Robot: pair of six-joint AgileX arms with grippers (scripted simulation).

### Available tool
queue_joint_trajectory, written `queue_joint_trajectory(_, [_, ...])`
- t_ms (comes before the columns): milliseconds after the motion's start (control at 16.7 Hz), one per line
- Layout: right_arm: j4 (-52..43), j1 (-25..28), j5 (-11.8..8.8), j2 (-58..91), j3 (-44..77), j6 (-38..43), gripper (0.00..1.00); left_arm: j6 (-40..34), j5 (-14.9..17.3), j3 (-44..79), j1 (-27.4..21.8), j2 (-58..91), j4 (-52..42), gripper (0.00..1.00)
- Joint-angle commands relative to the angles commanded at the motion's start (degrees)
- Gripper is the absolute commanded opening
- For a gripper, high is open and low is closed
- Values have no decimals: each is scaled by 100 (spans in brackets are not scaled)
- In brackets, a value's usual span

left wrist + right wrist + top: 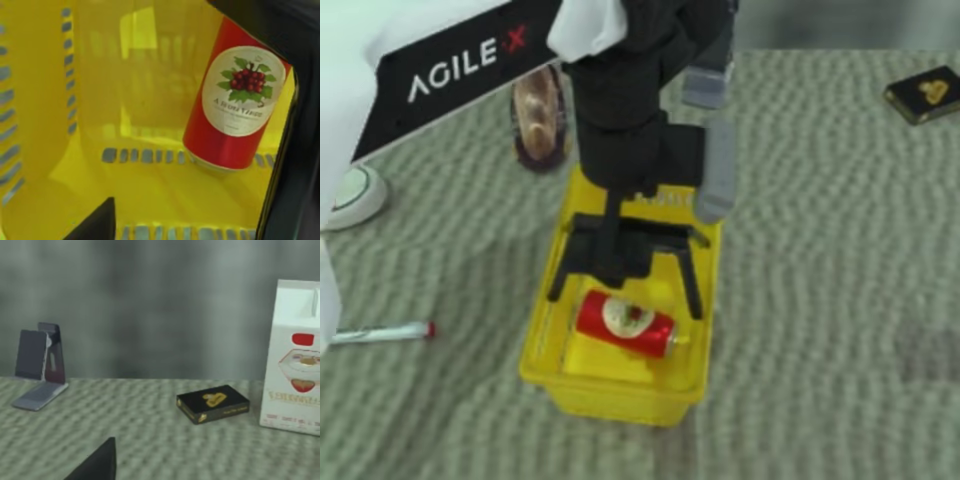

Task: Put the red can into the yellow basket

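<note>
Top view: left gripper (625, 290) fingers spread wide above the red can (625, 324), lying released inside the yellow basket (620, 395).

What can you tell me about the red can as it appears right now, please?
The red can is a small red cylinder with silvery ends and a round cream label showing red berries and green leaves. It looks like smooth metal. It lies on its side on the floor of the yellow basket, label upward, directly under the left gripper, whose open fingers straddle it.
</note>
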Motion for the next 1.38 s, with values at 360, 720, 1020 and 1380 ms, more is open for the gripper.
queue_joint_trajectory(360, [-13, -3, 15, -33, -10, 1, 100, 15, -1, 10, 13, 21, 16, 100])
queue_joint_trajectory(720, [-13, -3, 15, -33, -10, 1, 100, 17, -6, -431, -4, 18, 446, 100])
queue_joint_trajectory(1020, [-13, -3, 15, -33, -10, 1, 100, 17, -6, -431, -4, 18, 446, 85])
queue_joint_trajectory(1380, [-13, -3, 15, -33, -10, 1, 100, 17, -6, -431, -4, 18, 446, 40])
